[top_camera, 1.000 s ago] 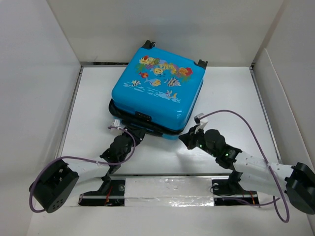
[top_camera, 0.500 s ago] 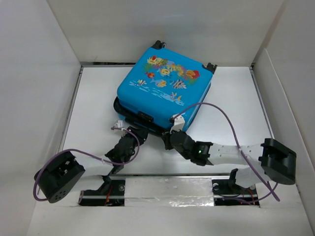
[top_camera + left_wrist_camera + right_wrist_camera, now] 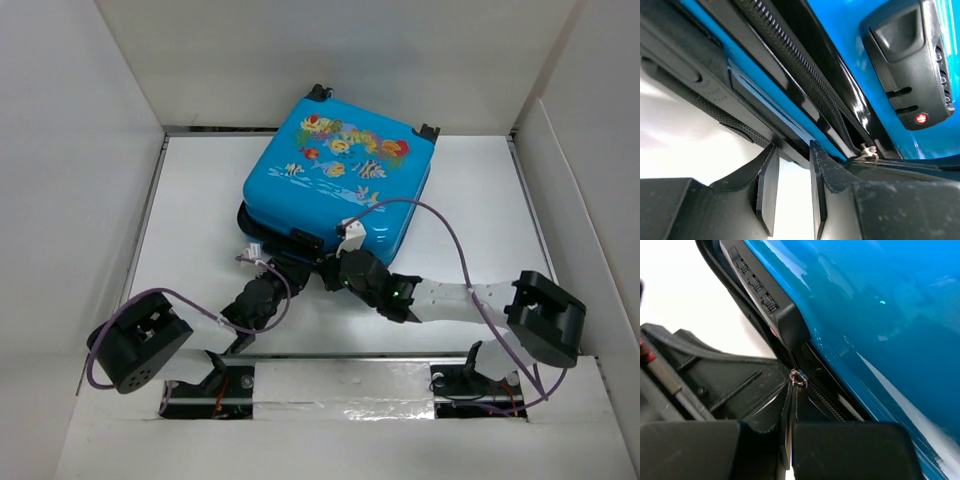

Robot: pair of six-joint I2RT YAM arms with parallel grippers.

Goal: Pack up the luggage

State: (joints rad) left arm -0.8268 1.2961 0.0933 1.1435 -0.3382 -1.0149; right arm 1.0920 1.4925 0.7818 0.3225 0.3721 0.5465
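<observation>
The bright-blue luggage (image 3: 335, 180) lies flat on the white table with its fish-print lid up, wheels at the far side. My right gripper (image 3: 330, 277) is at its near edge, shut on the zipper pull (image 3: 798, 376) just below the black combination lock (image 3: 771, 305). My left gripper (image 3: 285, 270) is beside it to the left. Its jaws stand slightly apart and empty (image 3: 792, 147), tips against the lower shell's edge (image 3: 755, 95). A second metal slider (image 3: 867, 150) shows by the right finger. The zipper teeth (image 3: 805, 75) run along the seam.
White walls close in the table on the left, back and right. A raised metal rim (image 3: 150, 220) runs along the left side. Both arms' purple cables (image 3: 455, 235) loop over the near part of the table.
My right gripper has swung left along the luggage's near edge, to the zipper under the lock. The luggage has shifted a little to the right and back. The left gripper edged right.
</observation>
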